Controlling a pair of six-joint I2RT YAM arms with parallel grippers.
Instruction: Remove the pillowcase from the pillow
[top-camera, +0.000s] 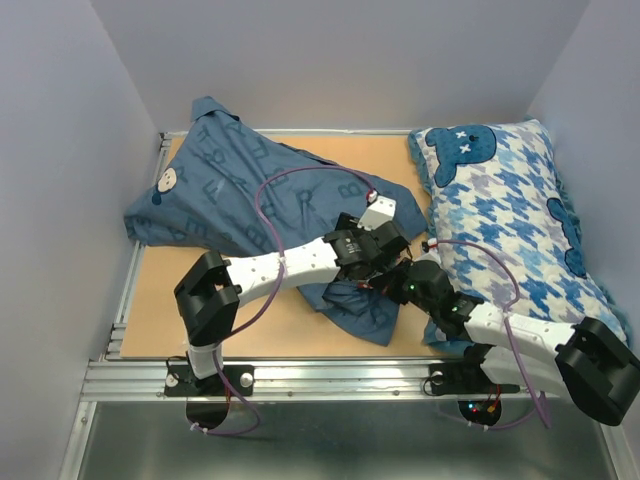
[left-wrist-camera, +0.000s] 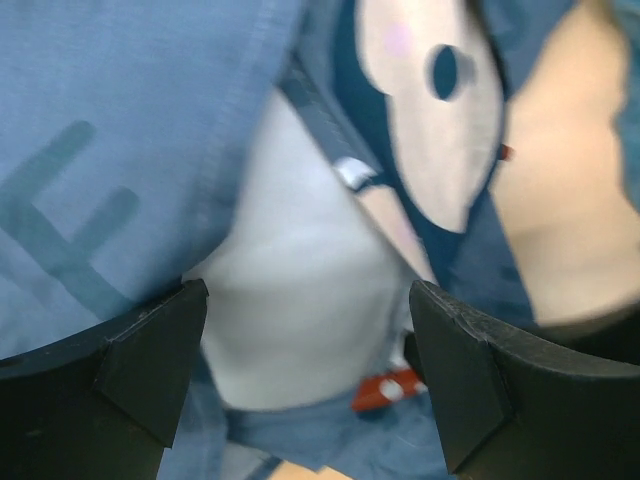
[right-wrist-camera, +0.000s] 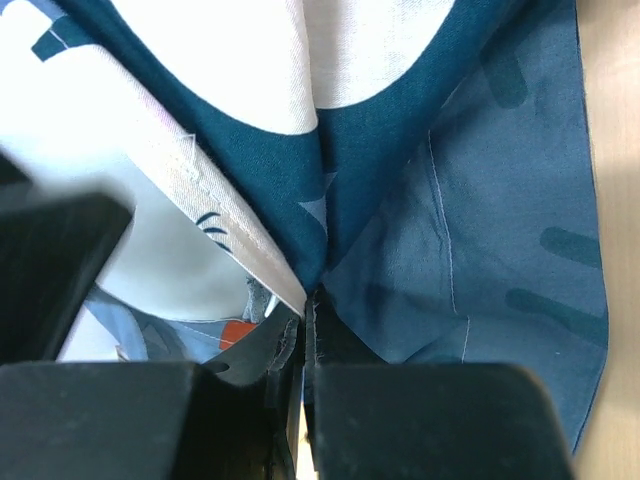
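The slate-blue pillowcase (top-camera: 230, 190) lies wrinkled from the back left to the table's centre front. Both arms meet over its near end. My left gripper (top-camera: 372, 260) is open. In the left wrist view a plump white pillow (left-wrist-camera: 300, 290) bulges out of the pillowcase (left-wrist-camera: 130, 130), and the left gripper (left-wrist-camera: 308, 295) has one fingertip (left-wrist-camera: 170, 340) on each side of it. A monkey face print (left-wrist-camera: 430, 120) shows on the fabric beside it. My right gripper (top-camera: 386, 288) (right-wrist-camera: 310, 300) is shut on a fold of the pillowcase (right-wrist-camera: 500, 200) at its edge.
A blue-and-white houndstooth pillow (top-camera: 510, 200) with cartoon heads fills the right side of the table. Bare wooden board (top-camera: 160, 300) shows at the front left. A metal rail (top-camera: 320, 375) runs along the near edge. Walls close in on three sides.
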